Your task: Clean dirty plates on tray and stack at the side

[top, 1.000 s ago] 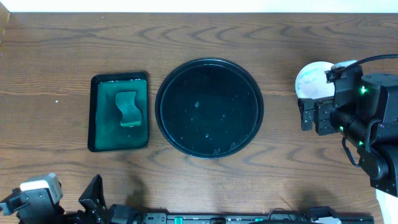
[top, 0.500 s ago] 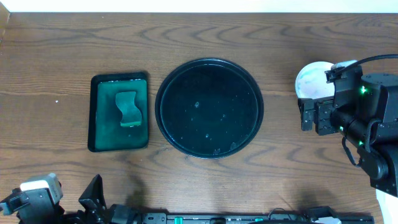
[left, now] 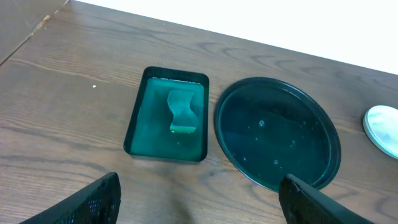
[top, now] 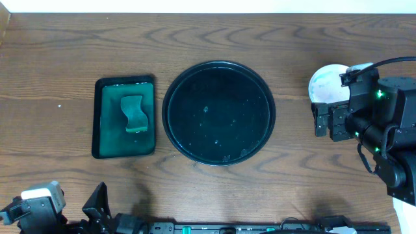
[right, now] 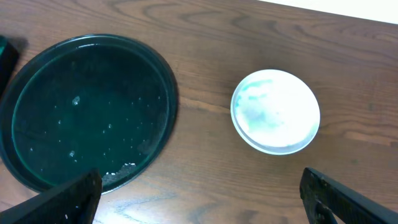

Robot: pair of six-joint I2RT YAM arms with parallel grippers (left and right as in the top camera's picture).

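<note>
The black tray (top: 218, 114) lies mid-table with no plates on it, only small white specks and droplets; it also shows in the left wrist view (left: 277, 134) and the right wrist view (right: 87, 112). White plates (top: 325, 83) with a faint teal tint sit on the table to the right of the tray, partly hidden by the right arm; they also show in the right wrist view (right: 275, 112). I cannot tell how many are stacked. My right gripper (right: 202, 199) is open and empty, above the table just in front of the plates. My left gripper (left: 202, 205) is open and empty near the front edge.
A green rectangular tray (top: 104, 130) with a green sponge (top: 133, 112) in it stands left of the black tray. The right arm (top: 380, 123) fills the right edge. The plates also show at the far right of the left wrist view (left: 382, 123).
</note>
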